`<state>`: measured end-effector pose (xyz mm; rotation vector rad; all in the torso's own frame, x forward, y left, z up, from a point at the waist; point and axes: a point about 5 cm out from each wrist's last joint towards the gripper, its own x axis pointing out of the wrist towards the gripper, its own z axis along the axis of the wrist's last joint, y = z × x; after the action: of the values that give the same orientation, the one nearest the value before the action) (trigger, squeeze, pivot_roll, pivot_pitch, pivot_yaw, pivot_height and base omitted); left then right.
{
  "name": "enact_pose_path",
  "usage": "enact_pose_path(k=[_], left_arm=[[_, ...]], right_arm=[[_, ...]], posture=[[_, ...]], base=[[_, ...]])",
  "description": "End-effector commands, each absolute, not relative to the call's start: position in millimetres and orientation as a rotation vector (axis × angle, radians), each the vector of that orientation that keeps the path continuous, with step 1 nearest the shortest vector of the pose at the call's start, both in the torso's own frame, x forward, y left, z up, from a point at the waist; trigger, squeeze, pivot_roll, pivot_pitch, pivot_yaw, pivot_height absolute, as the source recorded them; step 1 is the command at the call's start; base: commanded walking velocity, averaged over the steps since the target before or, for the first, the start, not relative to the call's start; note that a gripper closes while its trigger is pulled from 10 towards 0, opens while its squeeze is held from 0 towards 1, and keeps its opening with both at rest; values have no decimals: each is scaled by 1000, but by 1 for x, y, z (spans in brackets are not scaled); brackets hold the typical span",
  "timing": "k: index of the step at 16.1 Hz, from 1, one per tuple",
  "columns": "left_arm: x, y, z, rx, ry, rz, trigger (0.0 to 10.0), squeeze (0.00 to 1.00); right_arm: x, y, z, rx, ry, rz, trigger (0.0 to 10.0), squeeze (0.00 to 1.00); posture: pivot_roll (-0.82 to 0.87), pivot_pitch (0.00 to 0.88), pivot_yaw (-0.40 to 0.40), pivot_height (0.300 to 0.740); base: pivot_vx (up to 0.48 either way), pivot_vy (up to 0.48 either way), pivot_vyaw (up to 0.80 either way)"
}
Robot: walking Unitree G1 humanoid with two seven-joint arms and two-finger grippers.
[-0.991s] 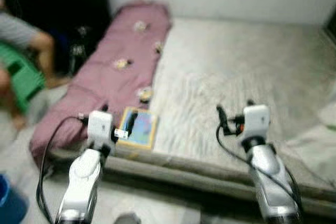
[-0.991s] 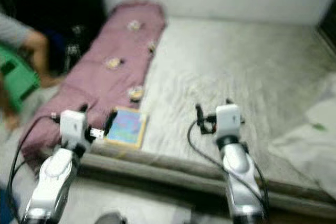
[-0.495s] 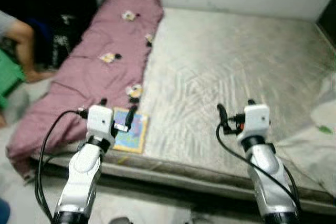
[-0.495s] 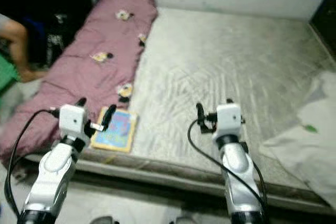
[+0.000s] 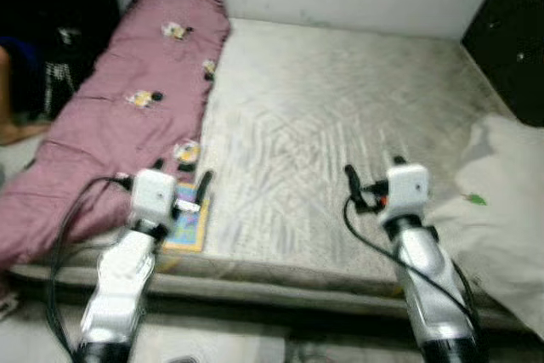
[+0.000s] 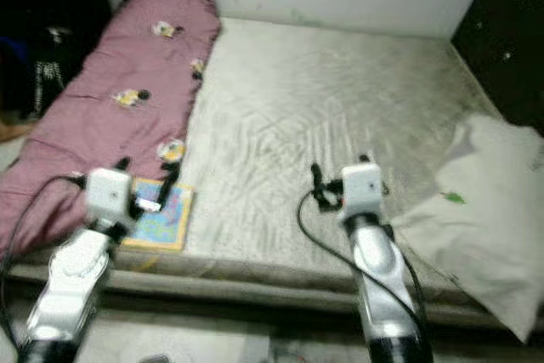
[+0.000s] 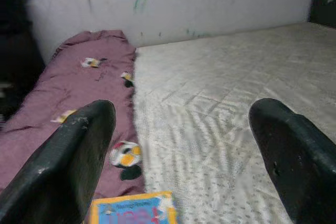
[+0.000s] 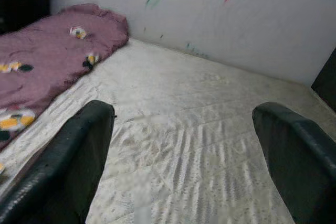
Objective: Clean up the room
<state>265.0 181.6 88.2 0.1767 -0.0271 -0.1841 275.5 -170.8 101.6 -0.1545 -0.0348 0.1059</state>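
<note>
A bare grey mattress [image 5: 340, 125] lies before me against a white wall. Along its left side stretches a rolled pink quilt [image 5: 127, 108] with cartoon prints. A blue and yellow picture book [image 5: 189, 225] lies flat at the mattress's front left edge, beside the quilt; its top edge shows in the left wrist view as the book [image 7: 134, 214]. My left gripper [image 5: 180, 186] hovers open well above the book. My right gripper [image 5: 372, 178] hangs open over the front middle of the mattress, holding nothing. A crumpled white pillow [image 5: 501, 210] lies at the front right corner.
A dark cabinet [image 5: 510, 40] stands at the far right. A person's leg [image 5: 13, 129] shows at the left edge beside dark clutter. The grey floor [image 5: 255, 342] runs along the mattress's front edge below my arms.
The camera has swung right: the green stool and seated person slid out on the left, the white pillow and dark cabinet came in on the right. Both grippers stay open.
</note>
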Motion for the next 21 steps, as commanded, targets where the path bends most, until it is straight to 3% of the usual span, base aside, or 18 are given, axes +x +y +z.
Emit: enact_pose_path(k=[1, 21], left_arm=[[269, 179, 94, 172, -51, -185, 10000, 0], [261, 174, 85, 156, -21, -184, 10000, 0]], right_arm=[[277, -181, 102, -185, -20, 76, 10000, 0], [264, -193, 91, -231, 19, 72, 10000, 0]], posture=[[-63, 37, -30, 740], [-73, 43, -41, 740]], base=[[0, -409, 0], [0, -471, 0]])
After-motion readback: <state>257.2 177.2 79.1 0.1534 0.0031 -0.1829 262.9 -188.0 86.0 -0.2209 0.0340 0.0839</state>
